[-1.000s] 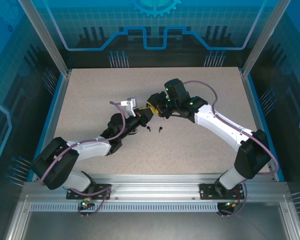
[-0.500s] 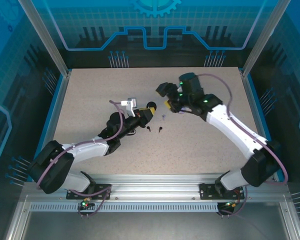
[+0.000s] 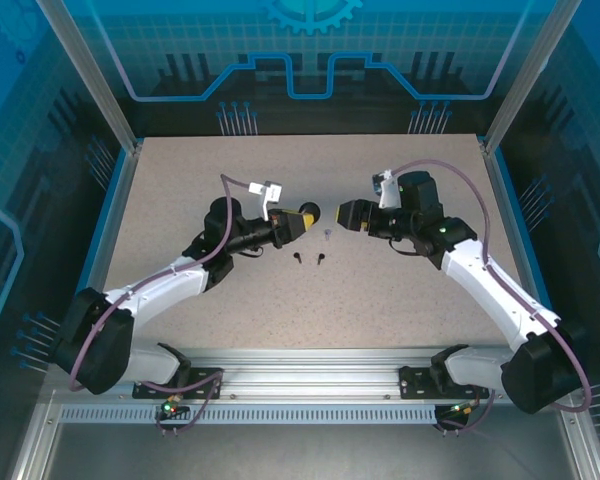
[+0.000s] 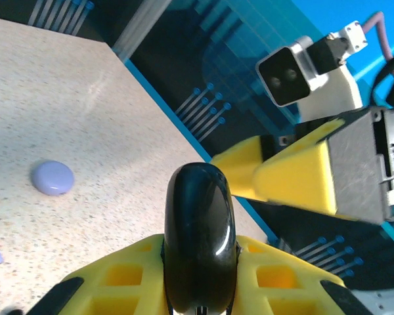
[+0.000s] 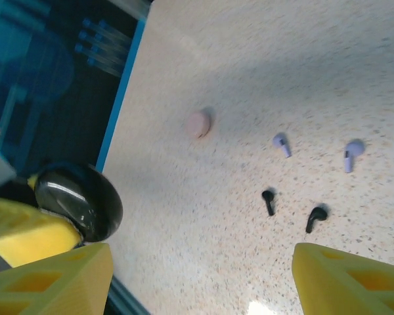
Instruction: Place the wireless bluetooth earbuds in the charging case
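Observation:
My left gripper [image 3: 300, 217] is shut on a glossy black round charging case [image 4: 199, 243], held edge-up above the table between its yellow fingers [image 4: 125, 269]. The case [image 5: 79, 200] also shows at the left of the right wrist view. My right gripper [image 3: 343, 214] stands open just right of the case, facing it, with nothing between its fingers [image 5: 345, 282]. Two black earbuds [image 3: 298, 259] [image 3: 321, 262] lie on the table below the case. In the right wrist view these black earbuds [image 5: 268, 201] [image 5: 315, 218] lie near two lavender earbuds [image 5: 282, 144] [image 5: 350, 155].
A lavender round case [image 4: 52, 178] lies shut on the speckled table. A pale pink round case [image 5: 198, 123] lies near the table's blue edge [image 5: 121, 118]. Dark, blue-patterned walls and metal posts [image 3: 90, 85] enclose the table.
My right gripper let go of the black case, opened, swung away and now faces it from the right. My left arm stretched out and carried the case slightly up and right.

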